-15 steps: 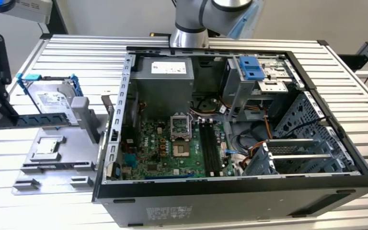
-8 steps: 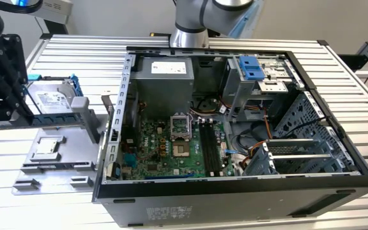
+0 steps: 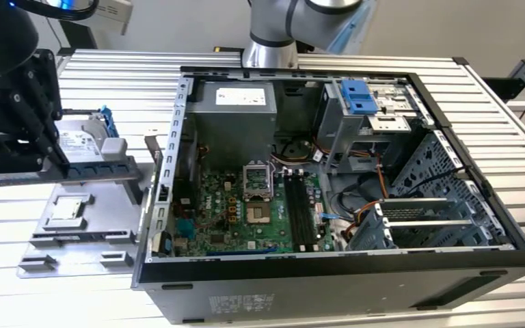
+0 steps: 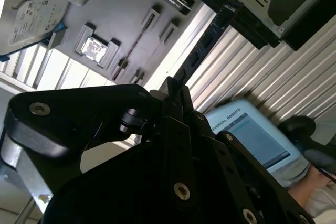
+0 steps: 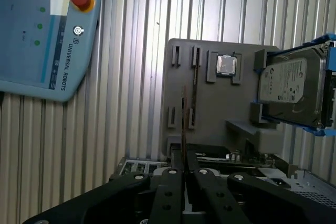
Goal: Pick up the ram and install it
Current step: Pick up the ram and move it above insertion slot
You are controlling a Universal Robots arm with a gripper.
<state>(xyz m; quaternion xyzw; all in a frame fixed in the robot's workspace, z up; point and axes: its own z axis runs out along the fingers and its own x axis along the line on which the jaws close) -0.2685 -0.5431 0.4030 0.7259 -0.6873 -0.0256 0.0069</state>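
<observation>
Pickup looks done to me: gripper (image 5: 184,170) clenched on the ram (image 5: 184,124) over the tray (image 5: 220,103); install into mobo slots (image 3: 297,208) not yet done.

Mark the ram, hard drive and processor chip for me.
ram (image 5: 184,124), first wrist view, its thin edge
hard drive (image 5: 289,82), first wrist view, labelled top face
processor chip (image 5: 226,65), first wrist view, silver lid

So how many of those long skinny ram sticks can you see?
2. One ram stands pinched in the claw; a second stick sits on edge in the gray tray. More may hide inside the computer.
</observation>
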